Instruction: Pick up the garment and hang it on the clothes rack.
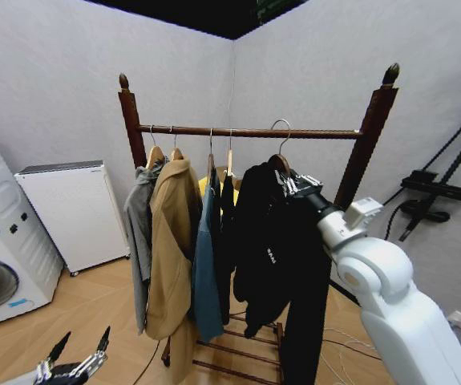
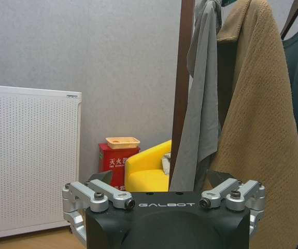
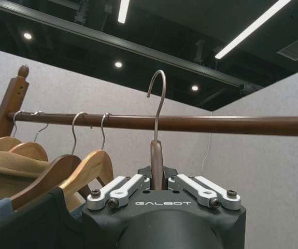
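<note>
**Rack and floor**

Clothes rack (image 1: 246,132) is stood on wood floor (image 1: 94,309), slatted shelf (image 1: 234,353) low down. Grey garment (image 1: 139,233), tan coat (image 1: 172,241) and blue jacket (image 1: 206,265) are hung on the crossbar, left half. White appliance (image 1: 74,212) is set at far left.

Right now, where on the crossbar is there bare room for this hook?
Bare bar runs from the black jacket's metal hook, held by the right gripper, to the right post. The left stretch of the crossbar is crowded with hangers: grey garment, tan coat, blue jacket. Left gripper hangs low.

Black garment (image 1: 272,241) beside clothes rack (image 1: 246,131)
</note>
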`<state>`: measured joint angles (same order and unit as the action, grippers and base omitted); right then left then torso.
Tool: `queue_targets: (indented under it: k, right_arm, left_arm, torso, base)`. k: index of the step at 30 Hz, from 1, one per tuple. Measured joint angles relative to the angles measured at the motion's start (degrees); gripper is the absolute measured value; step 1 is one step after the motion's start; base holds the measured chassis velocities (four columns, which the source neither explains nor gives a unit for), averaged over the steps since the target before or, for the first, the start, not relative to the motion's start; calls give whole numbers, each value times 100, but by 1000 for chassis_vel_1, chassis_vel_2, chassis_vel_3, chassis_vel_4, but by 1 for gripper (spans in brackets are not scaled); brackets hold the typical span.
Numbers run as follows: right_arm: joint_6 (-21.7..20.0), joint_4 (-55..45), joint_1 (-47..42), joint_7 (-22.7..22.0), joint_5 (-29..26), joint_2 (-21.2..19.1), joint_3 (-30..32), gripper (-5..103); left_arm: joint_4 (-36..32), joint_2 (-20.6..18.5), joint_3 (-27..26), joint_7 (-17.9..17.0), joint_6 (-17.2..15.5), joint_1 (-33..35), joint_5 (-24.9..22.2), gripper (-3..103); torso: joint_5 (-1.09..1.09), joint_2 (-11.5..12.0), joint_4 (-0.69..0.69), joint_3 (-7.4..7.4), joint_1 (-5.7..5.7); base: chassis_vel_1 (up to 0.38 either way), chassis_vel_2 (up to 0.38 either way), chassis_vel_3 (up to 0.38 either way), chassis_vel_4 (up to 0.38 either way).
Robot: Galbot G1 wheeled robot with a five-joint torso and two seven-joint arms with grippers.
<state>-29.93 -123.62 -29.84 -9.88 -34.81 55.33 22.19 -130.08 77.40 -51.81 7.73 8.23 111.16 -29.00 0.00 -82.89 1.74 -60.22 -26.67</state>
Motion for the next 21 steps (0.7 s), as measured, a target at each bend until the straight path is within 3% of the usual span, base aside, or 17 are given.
queue_targets:
  k: [21]
  right_arm:
    - [-3, 808, 873, -182, -146, 23, -559, 9]
  left_arm:
    - [0, 0, 0, 0, 0, 0, 0, 100]
  torso:
    - [-1, 0, 1, 1, 0]
  base:
    - [0, 0, 0, 0]
